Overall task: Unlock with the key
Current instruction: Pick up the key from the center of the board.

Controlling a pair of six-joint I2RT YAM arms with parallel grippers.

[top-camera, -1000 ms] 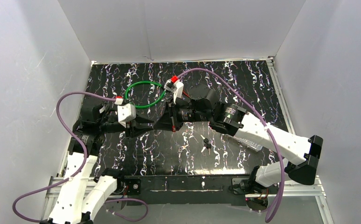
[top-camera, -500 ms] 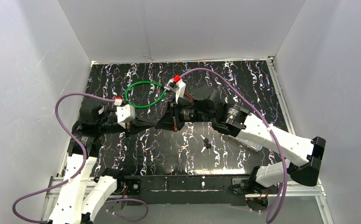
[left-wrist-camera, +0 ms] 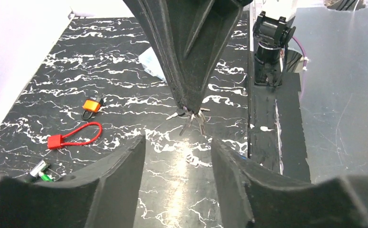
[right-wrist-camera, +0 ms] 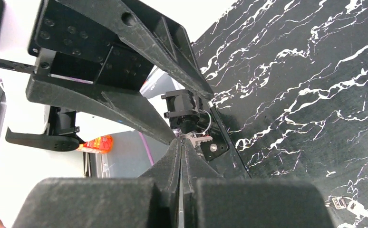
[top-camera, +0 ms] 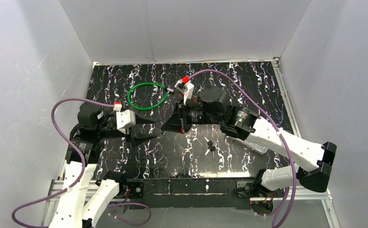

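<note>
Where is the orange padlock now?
In the left wrist view, the orange padlock lies on the mat at the picture's left, just beyond the red cable lock, apart from it.

1. Tabletop (left-wrist-camera: 101,61): glossy black, white-veined, marble-look sheet.
2. Fingers (left-wrist-camera: 101,190), lower frame: matt black plastic, finely grainy.
3. Key (right-wrist-camera: 200,139), mid-frame: bare silvery metal, shiny.
4. Cable loop (top-camera: 147,96), upper left: smooth green plastic coating.

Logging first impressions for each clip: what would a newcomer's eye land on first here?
The two grippers meet nose to nose at mid-table: the right gripper is shut on a small key, and the left gripper is open just in front of it. Behind them lies a green cable loop. The left wrist view also shows an orange padlock and a red cable lock on the black marbled table.
</note>
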